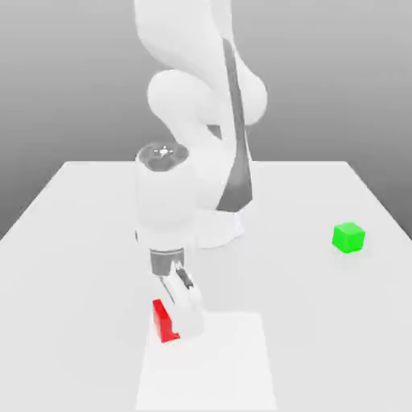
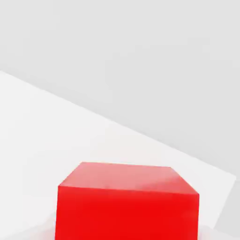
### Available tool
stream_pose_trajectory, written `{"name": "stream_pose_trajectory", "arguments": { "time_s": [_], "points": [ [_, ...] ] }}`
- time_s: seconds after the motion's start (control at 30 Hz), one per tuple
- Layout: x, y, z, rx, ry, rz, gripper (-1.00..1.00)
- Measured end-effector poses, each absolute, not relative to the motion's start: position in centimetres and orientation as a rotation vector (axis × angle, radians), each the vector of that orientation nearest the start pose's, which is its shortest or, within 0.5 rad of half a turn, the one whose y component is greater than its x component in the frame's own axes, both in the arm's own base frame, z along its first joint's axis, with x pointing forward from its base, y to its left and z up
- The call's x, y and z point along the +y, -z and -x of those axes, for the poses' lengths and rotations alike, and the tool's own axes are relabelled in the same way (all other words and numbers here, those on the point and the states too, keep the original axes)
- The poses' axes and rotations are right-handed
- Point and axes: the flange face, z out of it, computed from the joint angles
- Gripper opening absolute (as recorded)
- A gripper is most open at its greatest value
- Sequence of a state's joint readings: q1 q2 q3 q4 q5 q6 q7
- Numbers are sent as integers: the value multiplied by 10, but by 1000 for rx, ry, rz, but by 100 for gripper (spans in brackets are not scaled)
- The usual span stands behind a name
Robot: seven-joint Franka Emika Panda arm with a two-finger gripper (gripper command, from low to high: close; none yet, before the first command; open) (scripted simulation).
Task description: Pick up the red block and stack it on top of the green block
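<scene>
Now the gripper (image 1: 172,323) clasps the red block (image 1: 163,323), apparently ready for lifting and carrying above the green block (image 1: 348,238).

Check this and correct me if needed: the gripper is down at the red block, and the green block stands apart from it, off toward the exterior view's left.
The side is wrong: the exterior view shows the green block off toward that view's right. It does stand apart from the red block, where the gripper is down.
</scene>
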State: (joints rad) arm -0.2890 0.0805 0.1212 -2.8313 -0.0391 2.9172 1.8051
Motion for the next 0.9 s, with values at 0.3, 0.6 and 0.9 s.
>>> {"name": "stream_pose_trajectory", "arguments": {
  "time_s": [0.3,0.6,0.9],
  "points": [
    [39,-229,-359,2516,6,1857,-100],
    [210,-253,-287,2388,-3,2002,-100],
    [317,-255,-138,2262,-9,2161,-100]
  ]
}}
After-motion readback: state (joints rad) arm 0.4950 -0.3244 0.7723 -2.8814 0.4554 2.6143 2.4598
